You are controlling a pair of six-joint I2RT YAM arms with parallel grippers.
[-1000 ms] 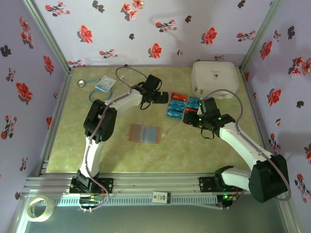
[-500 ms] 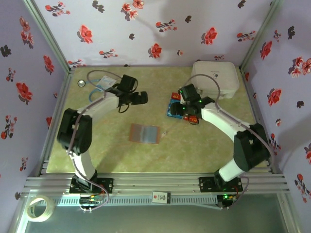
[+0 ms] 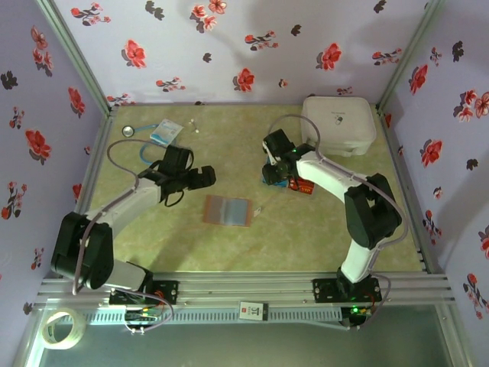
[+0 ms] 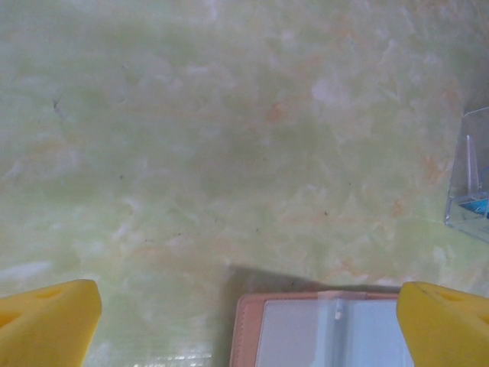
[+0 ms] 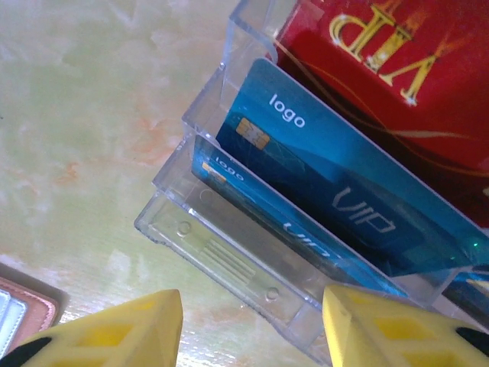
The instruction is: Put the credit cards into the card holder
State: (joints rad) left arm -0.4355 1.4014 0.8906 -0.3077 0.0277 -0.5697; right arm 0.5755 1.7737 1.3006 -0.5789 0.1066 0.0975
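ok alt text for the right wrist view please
Two blue VIP cards stand in a clear tiered rack, a red VIP card behind them, on a green marbled table. The right gripper, open, frames the bottom edge; the pink card holder peeks in bottom left.

The left fingers (image 4: 46, 321) and right fingers (image 5: 130, 332) are bright yellow. Just ahead of the right fingers, the credit cards (image 5: 328, 199) are teal-blue with white "logo" and "VIP" print, and one is red with gold lettering; their rack (image 5: 214, 256) is clear plastic. Between the left fingers, the card holder (image 4: 321, 332) is tan-pink with pale grey pockets. The desk (image 3: 229, 252) is pale green, marbled with orange flecks.
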